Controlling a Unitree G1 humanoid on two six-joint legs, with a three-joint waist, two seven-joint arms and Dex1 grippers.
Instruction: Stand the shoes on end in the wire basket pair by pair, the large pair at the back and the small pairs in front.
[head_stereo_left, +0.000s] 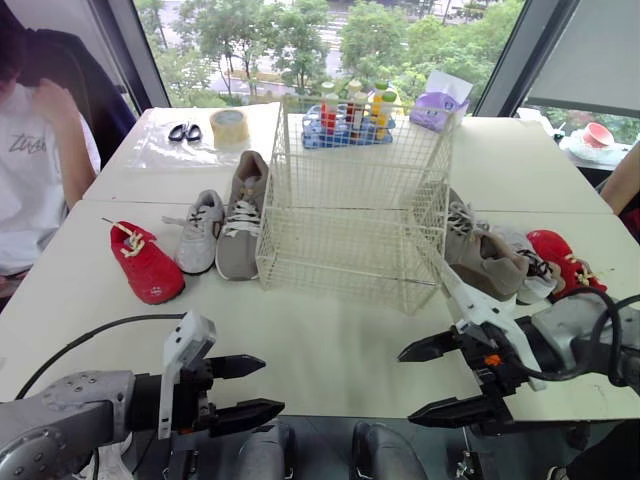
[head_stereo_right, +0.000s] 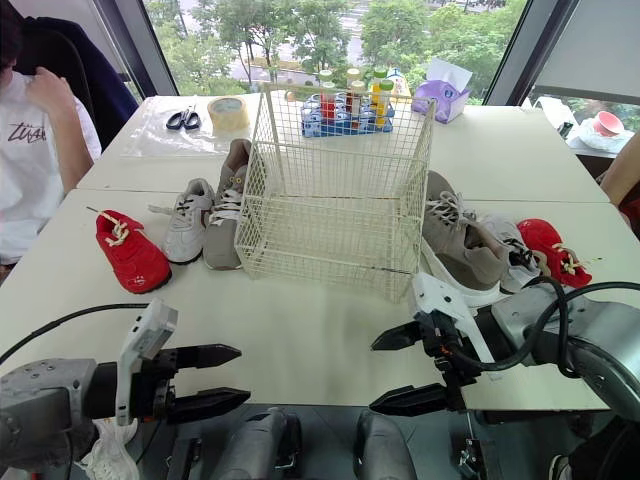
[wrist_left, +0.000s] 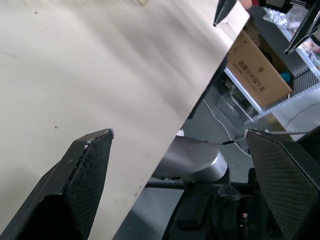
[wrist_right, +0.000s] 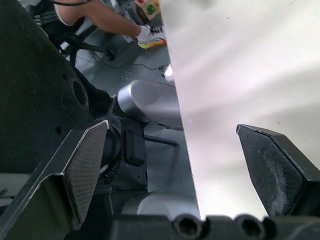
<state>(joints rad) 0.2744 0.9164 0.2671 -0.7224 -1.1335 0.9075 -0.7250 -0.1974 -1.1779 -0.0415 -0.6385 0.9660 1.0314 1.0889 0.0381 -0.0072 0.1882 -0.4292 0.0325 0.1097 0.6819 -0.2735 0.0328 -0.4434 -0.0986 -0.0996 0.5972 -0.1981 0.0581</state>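
1. Trees fill the windows behind a white surface (head_stereo_left: 330, 340), and a person in a white shirt (head_stereo_left: 30, 170) sits at its left side.
2. We see the wire basket (head_stereo_left: 340, 250) standing mid-surface with its open top facing up.
3. To the basket's left, three shoes lie flat on the surface. A large taupe shoe (head_stereo_left: 243, 225) is just beside the basket wall, a small grey sneaker (head_stereo_left: 200, 232) lies against that shoe, and a small red shoe (head_stereo_left: 145, 265) lies further left, apart.
4. To the basket's right, we see a second taupe shoe (head_stereo_left: 485, 255) at the basket's near right corner. A small white sneaker (head_stereo_left: 525, 265) and a second red shoe (head_stereo_left: 565, 258) are crowded beside it.
5. Behind the basket are a blue crate of bottles (head_stereo_left: 350, 115) and a purple tissue box (head_stereo_left: 438, 108). A tape roll (head_stereo_left: 229, 126) and scissors (head_stereo_left: 184, 131) lie to their left.
6. Our left pincer (head_stereo_left: 270, 385) hangs at the surface's near edge with its fingers spread wide, pointing right.
7. Our right pincer (head_stereo_left: 407, 386) faces it from the other side at the same edge, its fingers likewise parted.
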